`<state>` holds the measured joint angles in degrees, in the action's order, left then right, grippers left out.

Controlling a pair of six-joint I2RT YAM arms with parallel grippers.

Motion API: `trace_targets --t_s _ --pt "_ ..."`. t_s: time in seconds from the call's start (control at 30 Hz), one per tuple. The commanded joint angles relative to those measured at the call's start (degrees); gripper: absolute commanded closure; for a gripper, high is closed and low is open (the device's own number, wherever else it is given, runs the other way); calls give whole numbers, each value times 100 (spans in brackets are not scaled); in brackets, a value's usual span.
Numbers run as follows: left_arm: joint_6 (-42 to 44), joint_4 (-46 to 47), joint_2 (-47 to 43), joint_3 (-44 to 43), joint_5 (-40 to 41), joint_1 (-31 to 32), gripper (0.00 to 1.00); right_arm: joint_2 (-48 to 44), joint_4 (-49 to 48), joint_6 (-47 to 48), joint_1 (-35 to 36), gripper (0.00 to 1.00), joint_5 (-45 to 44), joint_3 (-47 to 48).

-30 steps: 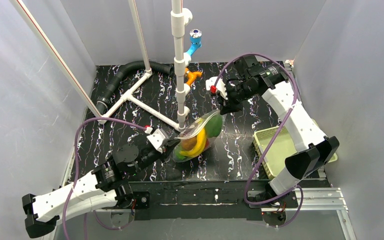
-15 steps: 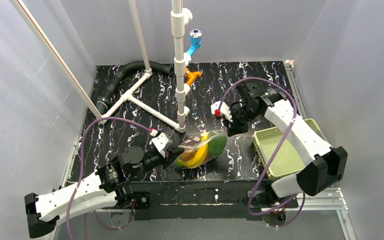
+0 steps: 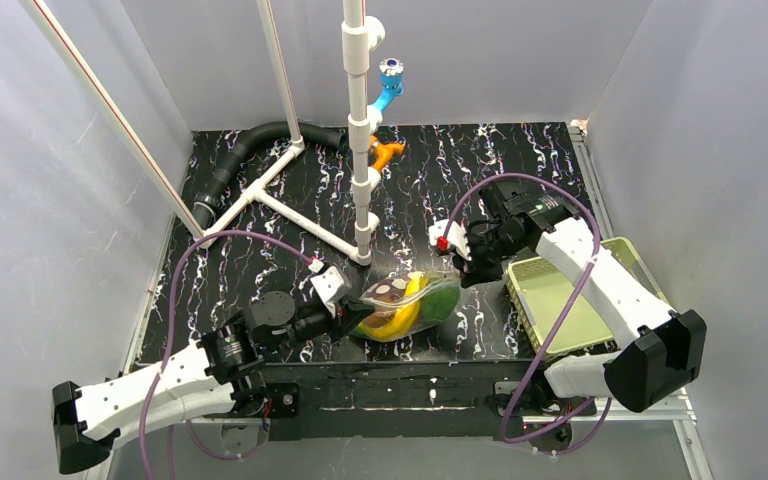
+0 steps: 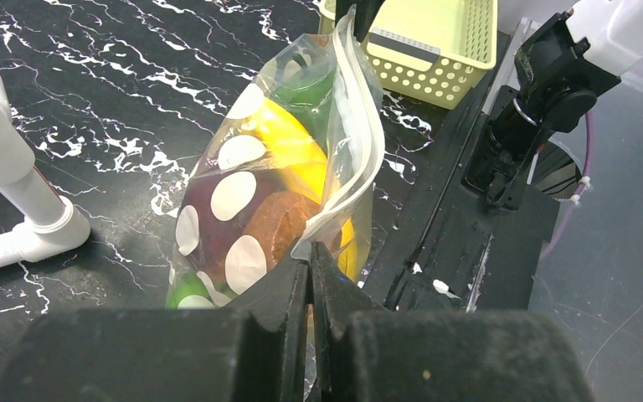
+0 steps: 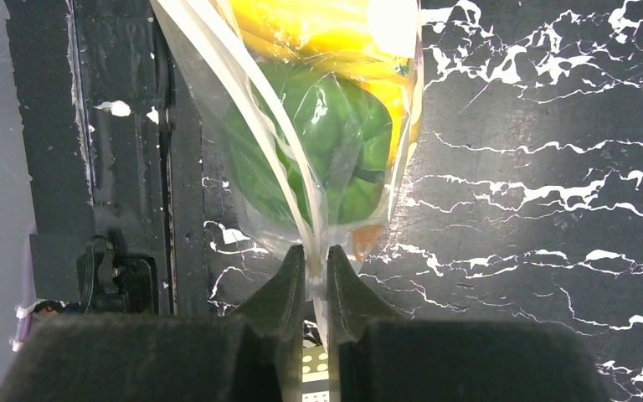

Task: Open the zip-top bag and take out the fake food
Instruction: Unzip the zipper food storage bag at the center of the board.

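Near the front edge of the black marbled surface [image 3: 260, 260], the left hand [image 4: 310, 261] is pinched tight on one end of the zip-top bag [image 4: 243, 193], by its zip strip. The bag stretches lengthwise between both hands, with the fake food [image 4: 289, 151] inside: a yellow banana, a green pepper [image 5: 335, 142], and red and orange pieces. The right hand [image 5: 316, 251] grips the far end, jaws narrow. Just beside it sits a yellow-green mesh basket [image 4: 435, 67]. Farther back stands a white pipe frame [image 3: 360, 150].
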<state>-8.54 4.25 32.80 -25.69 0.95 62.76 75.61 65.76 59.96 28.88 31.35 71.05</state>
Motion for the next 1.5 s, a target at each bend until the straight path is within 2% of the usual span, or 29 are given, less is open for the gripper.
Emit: trace_targets --t_s 0.0,0.3,0.83,1.07,1.33,1.47 --pt "-73 6 -137 81 23 -1 100 -230 -60 22 -55 99 -69 -61" --pt "-20 -331 -552 97 310 -7 100 -349 42 166 -325 99 -263 -194" --pt "-67 -198 -438 82 253 -2 100 -380 13 266 -576 99 -507 -287" --pt "-222 326 64 84 -19 -1 100 -144 -265 130 -577 99 -518 -56" --pt "-303 811 625 12 -305 -1 100 337 -450 -27 -576 98 -386 630" --pt "-390 960 720 92 -306 -1 100 365 -446 -46 -577 98 -327 572"
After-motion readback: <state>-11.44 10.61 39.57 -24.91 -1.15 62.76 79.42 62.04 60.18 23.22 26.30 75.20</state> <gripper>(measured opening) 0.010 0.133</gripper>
